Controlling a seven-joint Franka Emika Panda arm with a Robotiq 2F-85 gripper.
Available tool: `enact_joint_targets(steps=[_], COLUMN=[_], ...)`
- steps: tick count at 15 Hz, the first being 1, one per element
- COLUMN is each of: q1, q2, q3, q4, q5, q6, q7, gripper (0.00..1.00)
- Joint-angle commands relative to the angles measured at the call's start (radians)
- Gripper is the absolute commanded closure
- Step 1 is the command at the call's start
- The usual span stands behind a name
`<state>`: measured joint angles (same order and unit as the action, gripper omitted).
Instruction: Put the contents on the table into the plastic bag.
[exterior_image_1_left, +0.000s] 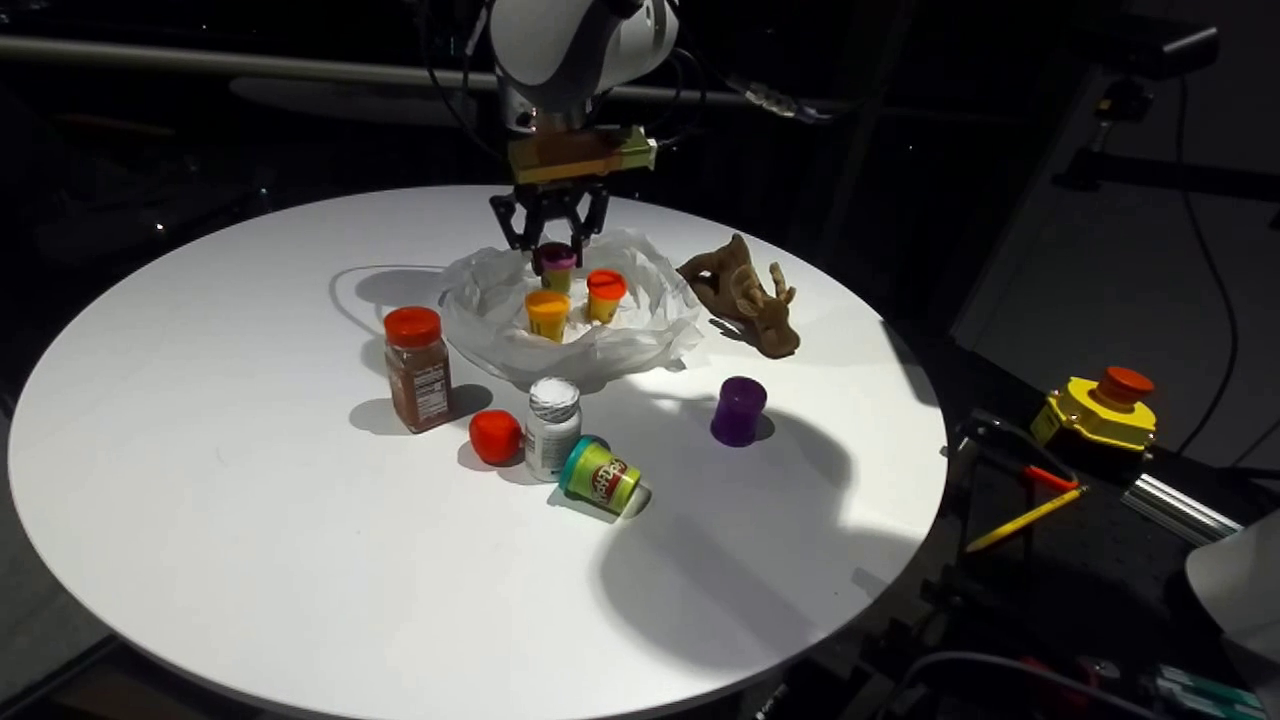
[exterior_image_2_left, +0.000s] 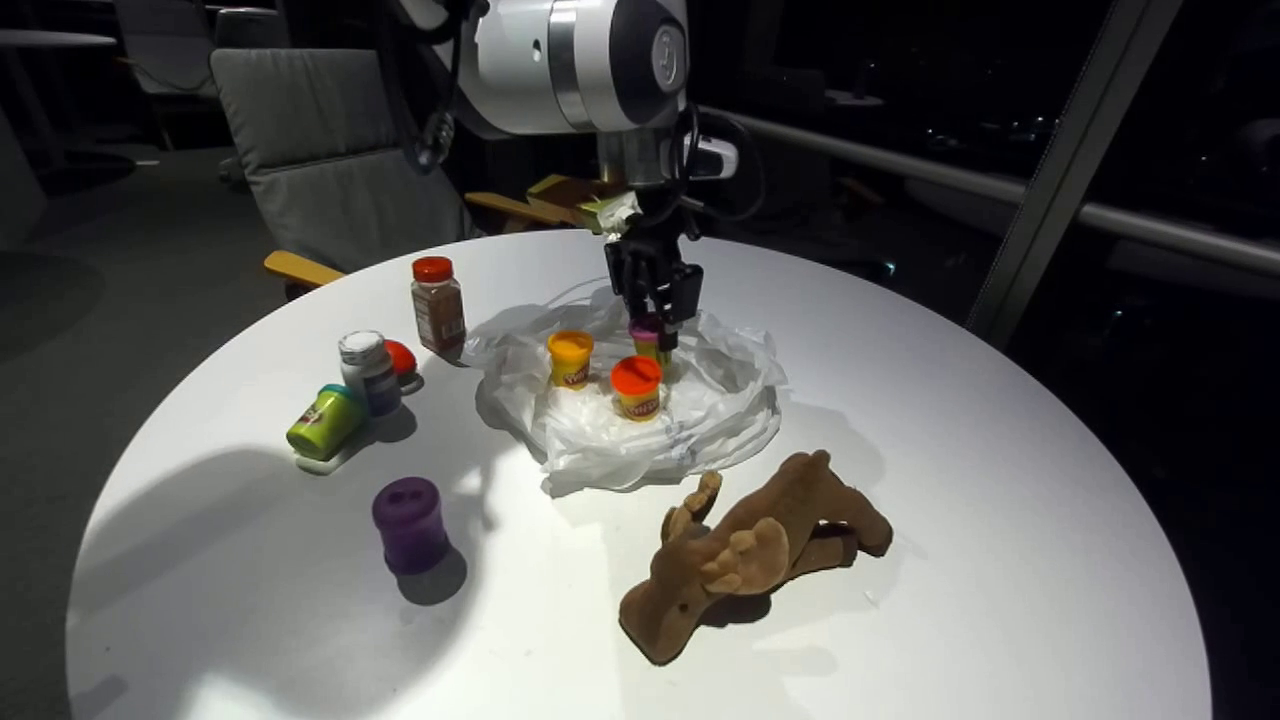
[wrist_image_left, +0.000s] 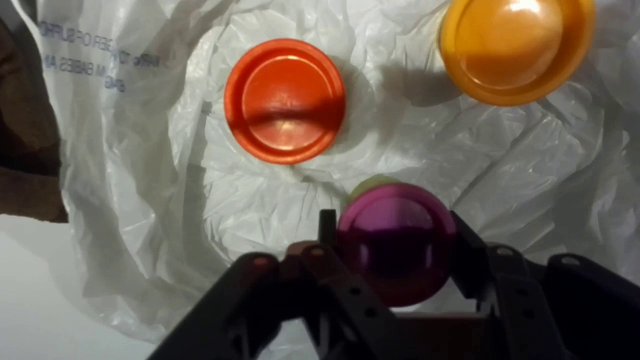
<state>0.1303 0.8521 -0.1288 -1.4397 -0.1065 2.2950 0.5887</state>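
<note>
"At the near side of the bench (exterior_image_1_left: 300, 560), in an exterior view, what is waiting?"

"First the green tub (exterior_image_1_left: 603, 478), down on its side. Just behind it stands the bottle (exterior_image_1_left: 552, 440), with the ball (exterior_image_1_left: 496, 437) close by; whether those two touch, I can't tell. Then come the purple tub (exterior_image_1_left: 740, 412) and the jar (exterior_image_1_left: 418, 375), both upright."

"And farther back?"

"The bag (exterior_image_1_left: 500, 350), spread wide. Inside, the orange tub (exterior_image_1_left: 547, 318) and the red tub (exterior_image_1_left: 606, 297) stand apart from each other. The moose (exterior_image_2_left: 775, 520) lies outside, just beside the bag."

"What about the pincer (exterior_image_1_left: 558, 260), over the far part of the bag?"

"It has the pink tub (wrist_image_left: 397, 245) gripped: the wrist view shows the fingers (wrist_image_left: 327, 227) against both its sides. Whether it rests on the bag, I can't make out."

"Which step is that?"

"Setting a third tub in the bag, I'd judge, with six things left outside."

"And the next move?"

"Bring the pink tub down square if it isn't there, let go gently, then rise straight up. The bag looks loose and could snag the fingers, so I'd back off slowly. After that, I'd fetch what is left one piece at a time; the moose looks bulky and may need room."
</note>
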Motion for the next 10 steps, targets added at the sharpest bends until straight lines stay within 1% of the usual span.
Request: enact_joint_targets(steps=[1,2,4,5,8,10], q1=[0.0,0.002,0.013,0.02,0.042,0.076], q2=[0.055,0.046,-0.008,-0.054,-0.209,-0.291], q3=[-0.01,-0.012,-0.021,-0.026,-0.024,-0.039], q4=[0.093,0.082,0.026,-0.02,-0.17,-0.265], q5=[0.034,0.032,0.017,0.006,-0.028,-0.076], q6=[-0.039,-0.033,-0.019,-0.013,-0.029,-0.019], q7=[0.023,0.023,0.026,0.018,-0.022,0.004], gripper=[0.22,0.2,0.08,0.01,0.0,0.0])
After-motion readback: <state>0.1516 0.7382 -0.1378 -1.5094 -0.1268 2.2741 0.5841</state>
